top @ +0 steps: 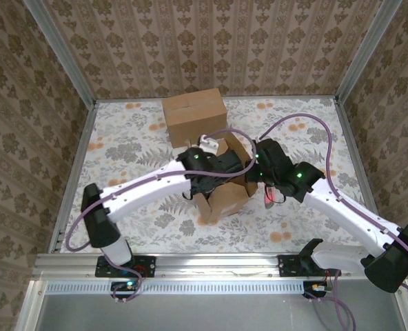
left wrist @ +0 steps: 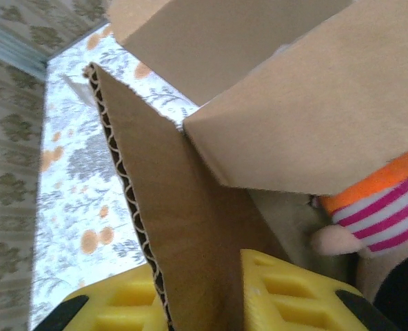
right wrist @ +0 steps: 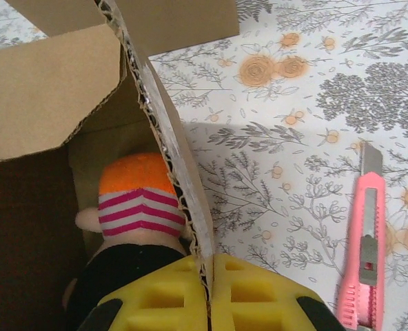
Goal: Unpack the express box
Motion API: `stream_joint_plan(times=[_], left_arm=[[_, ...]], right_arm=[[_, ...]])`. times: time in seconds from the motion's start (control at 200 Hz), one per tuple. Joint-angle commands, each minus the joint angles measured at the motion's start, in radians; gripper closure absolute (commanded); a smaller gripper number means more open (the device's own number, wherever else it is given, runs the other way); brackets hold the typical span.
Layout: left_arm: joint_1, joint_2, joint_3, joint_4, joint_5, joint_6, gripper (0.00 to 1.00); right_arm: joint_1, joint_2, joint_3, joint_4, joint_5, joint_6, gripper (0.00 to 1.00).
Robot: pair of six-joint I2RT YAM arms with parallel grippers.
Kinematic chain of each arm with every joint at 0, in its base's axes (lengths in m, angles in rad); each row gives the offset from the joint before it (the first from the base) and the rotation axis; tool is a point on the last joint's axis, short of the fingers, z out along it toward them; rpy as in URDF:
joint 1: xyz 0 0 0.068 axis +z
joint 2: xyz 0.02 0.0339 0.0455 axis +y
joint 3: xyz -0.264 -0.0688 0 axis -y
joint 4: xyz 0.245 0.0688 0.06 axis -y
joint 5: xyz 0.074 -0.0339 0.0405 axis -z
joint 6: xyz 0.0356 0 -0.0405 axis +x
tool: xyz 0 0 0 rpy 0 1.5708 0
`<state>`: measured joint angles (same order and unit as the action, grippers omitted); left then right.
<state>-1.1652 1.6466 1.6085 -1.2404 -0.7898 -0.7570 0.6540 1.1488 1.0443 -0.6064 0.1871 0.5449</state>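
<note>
The flower-patterned table [top: 121, 138] spreads wide under everything. Across it the left arm [top: 149, 183] and right arm [top: 349, 207] reach in from the near edge and meet at the middle. A closed carton [top: 194, 114] sits at the back, just behind them. The express box [top: 225, 196] stands open at the table's centre, between the two wrists, its flaps up. The left gripper [left wrist: 204, 293] straddles a cardboard flap [left wrist: 169, 200], yellow fingers parted on either side of it. The right gripper [right wrist: 207, 293] is clamped tight on the box's side panel [right wrist: 180, 165], its corrugated edge running straight down between the pads. Inside the box lies a plush toy [right wrist: 138, 200] with an orange top and pink-and-white stripes. A pink utility knife [right wrist: 366, 241] rests on the cloth just right of the box.
</note>
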Motion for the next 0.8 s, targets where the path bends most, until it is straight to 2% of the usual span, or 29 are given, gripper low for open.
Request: stream_joint_plan(times=[0.0,0.085,0.195,0.44,0.585,0.71,0.795], left_arm=[[0.022,-0.126,-0.127,0.173,0.165,0.12,0.75],[0.046,-0.242,-0.264,0.34,0.281,0.158,0.76],[0.073,-0.394,-0.424,0.498,0.378,0.18,0.74],[0.108,-0.619,-0.624,0.662,0.499,0.234,0.64],[0.114,-0.67,-0.668,0.714,0.558,0.244,0.47],[0.113,-0.687,-0.659,0.713,0.567,0.273,0.24],[0.114,-0.694,-0.628,0.706,0.566,0.312,0.12]], right_arm=[[-0.021,-0.021,-0.023,0.003,0.006,-0.04,1.0],[-0.031,-0.026,-0.016,0.028,-0.068,-0.094,1.0],[-0.048,-0.03,-0.001,0.038,-0.172,-0.167,1.0],[-0.126,-0.021,0.004,0.1,-0.411,-0.206,1.0],[-0.145,0.007,0.013,0.125,-0.522,-0.218,1.0],[-0.155,0.037,0.03,0.118,-0.587,-0.246,1.0],[-0.16,0.056,0.046,0.105,-0.61,-0.263,1.0]])
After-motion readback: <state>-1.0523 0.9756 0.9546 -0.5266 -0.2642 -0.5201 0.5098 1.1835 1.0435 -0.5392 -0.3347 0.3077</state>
